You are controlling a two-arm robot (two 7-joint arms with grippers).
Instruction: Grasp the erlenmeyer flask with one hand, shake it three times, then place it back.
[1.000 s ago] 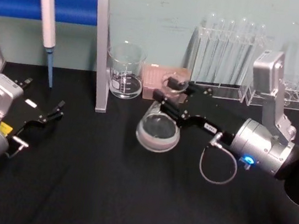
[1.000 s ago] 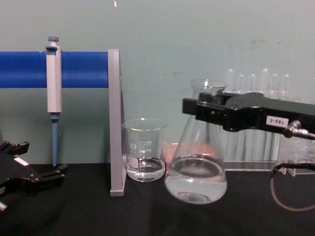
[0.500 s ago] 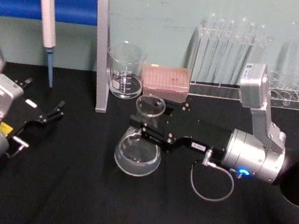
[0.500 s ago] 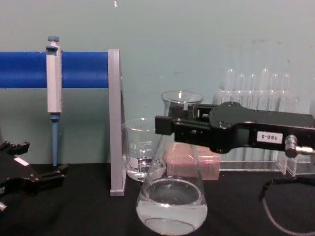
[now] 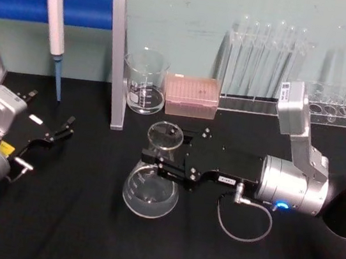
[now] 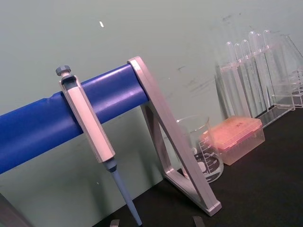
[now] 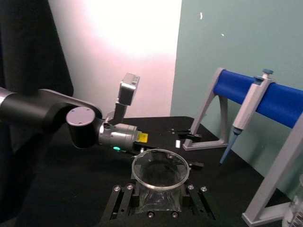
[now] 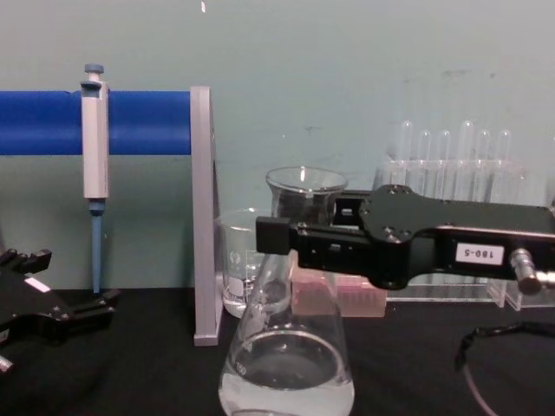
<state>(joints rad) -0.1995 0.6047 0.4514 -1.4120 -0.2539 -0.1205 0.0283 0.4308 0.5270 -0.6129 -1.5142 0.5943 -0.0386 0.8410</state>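
The right pincer [image 5: 159,160] clamps the neck of the erlenmeyer flask [image 5: 150,194]. The flask is upright with clear liquid in its base and stands in front of the glass beaker [image 5: 145,80] — whether it touches the black table [image 5: 143,248] is unclear. The left pincer [image 5: 63,128] rests spread apart at the table's left.

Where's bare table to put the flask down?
Bare cloth between the left pincer and the flask, and along the near edge. Crowded at the back: beaker, pink box, tube rack. The right pincer grips the flask's neck.
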